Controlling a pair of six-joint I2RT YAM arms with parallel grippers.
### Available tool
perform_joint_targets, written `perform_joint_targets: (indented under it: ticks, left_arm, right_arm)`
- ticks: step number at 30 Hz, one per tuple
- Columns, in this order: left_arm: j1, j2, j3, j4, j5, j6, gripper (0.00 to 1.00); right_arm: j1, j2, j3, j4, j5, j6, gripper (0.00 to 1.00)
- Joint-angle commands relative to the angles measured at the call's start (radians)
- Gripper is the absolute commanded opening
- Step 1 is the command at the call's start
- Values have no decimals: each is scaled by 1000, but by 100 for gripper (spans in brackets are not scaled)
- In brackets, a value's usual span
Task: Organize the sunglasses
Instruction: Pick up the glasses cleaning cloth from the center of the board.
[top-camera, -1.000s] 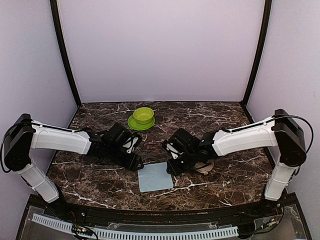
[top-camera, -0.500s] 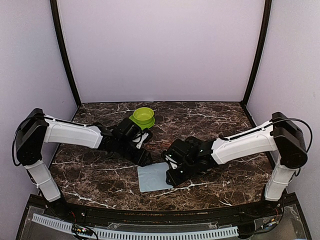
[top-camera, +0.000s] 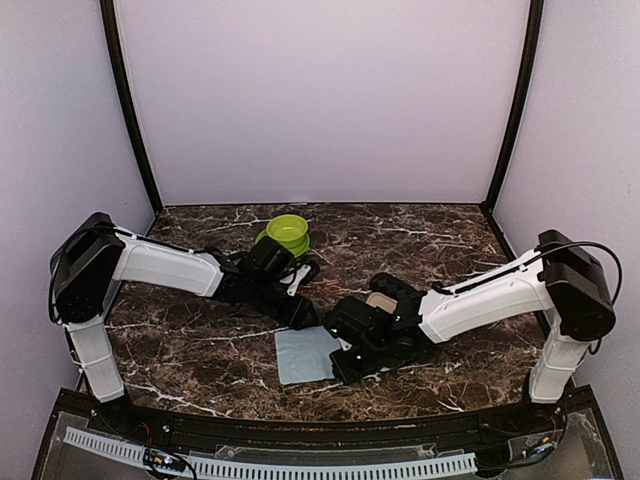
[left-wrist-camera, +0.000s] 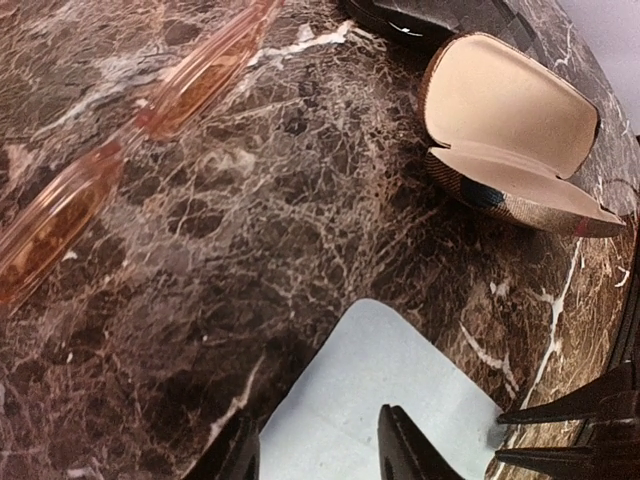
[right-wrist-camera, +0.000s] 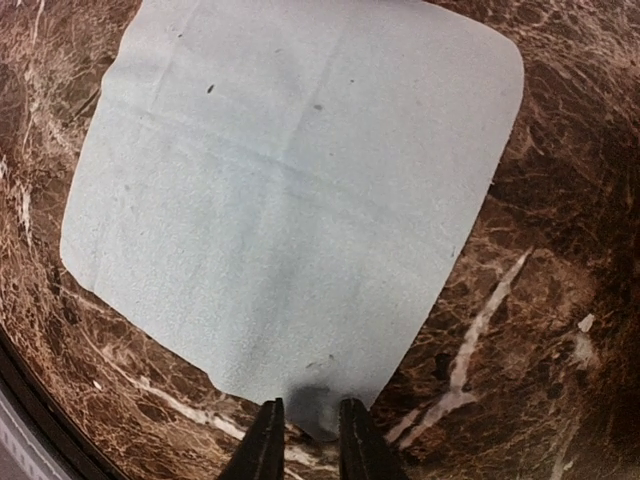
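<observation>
— Two claws over one cloth?
— Yes. The left claw (left-wrist-camera: 318, 440) hangs above the pale blue cloth (right-wrist-camera: 290, 190) at its far edge, jaws fairly wide, holding nothing. The right claw (right-wrist-camera: 311, 425) sits at a cloth corner, jaws narrow, a slit showing between them.
— And the sunglasses (left-wrist-camera: 195, 80)?
— That reddish pair lies flat on the bench (top-camera: 200, 350) beyond the cloth, apart from it, near the open striped case (left-wrist-camera: 510, 130).

I count two arms (top-camera: 165, 268), one pale blue cloth (top-camera: 303, 355), one green bowl (top-camera: 287, 231), one open case (left-wrist-camera: 510, 110), and one pair of sunglasses (left-wrist-camera: 150, 120) with reddish lenses.
</observation>
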Motion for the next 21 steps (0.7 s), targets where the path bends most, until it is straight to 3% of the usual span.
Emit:
perform_joint_targets:
  ticks: [1,6,21]
  left_arm:
    - [-17,37,30,71,37,-5,42]
    - [-30,68,33,133,54,-4,40]
    - [-33,172,111,172,36,38,40]
  right_arm:
    - [9,19,-33,0,50,30,16]
    - [7,19,-35,-17,79,23,8]
    - [-82,-65,-106,6,56,-34,0]
